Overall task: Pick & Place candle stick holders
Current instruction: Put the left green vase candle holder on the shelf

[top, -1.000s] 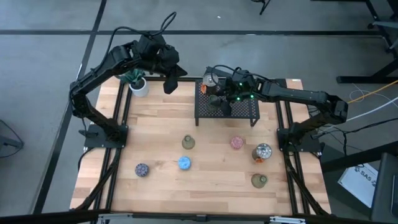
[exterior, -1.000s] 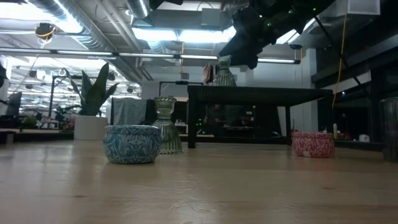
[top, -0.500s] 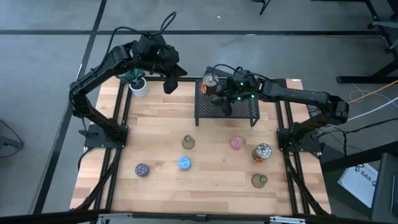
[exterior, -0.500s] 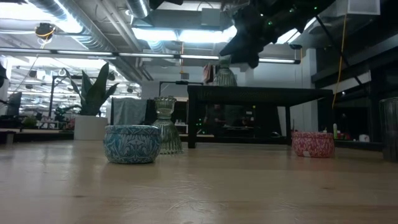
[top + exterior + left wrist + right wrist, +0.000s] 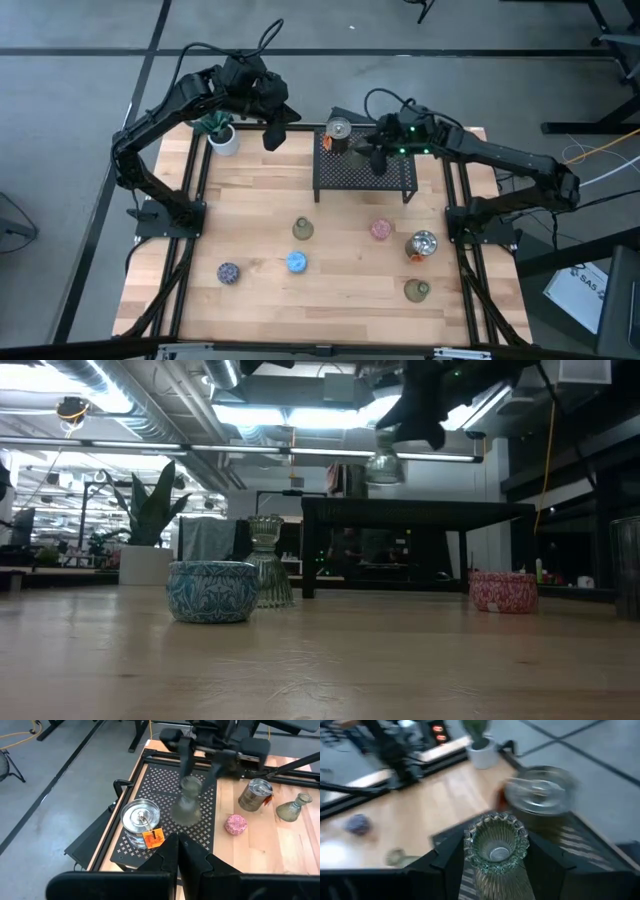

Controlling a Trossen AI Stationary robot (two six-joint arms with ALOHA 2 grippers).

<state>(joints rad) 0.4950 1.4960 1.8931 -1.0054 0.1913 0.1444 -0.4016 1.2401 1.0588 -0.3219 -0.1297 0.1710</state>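
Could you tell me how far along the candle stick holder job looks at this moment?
Not done yet: one silvery holder stands on the black mesh rack. In hand: the right gripper holds a ribbed glass holder in the air above the rack. Left: six holders sit on the table, among them the blue holder and the pink holder. The left gripper waits shut by the potted plant.

Two slim arms of dark, matte links, thicker at the joints, bolted on black base plates at the counter [image 5: 260, 195] edges. Black cable looping free above the left arm's wrist, another arching over the right. Small green lights glowing on the right wrist housing. Left pincer [image 5: 181, 851] with two flat, dark, tapering fingers; right pincer [image 5: 496, 865] with broad, angular black fingers.
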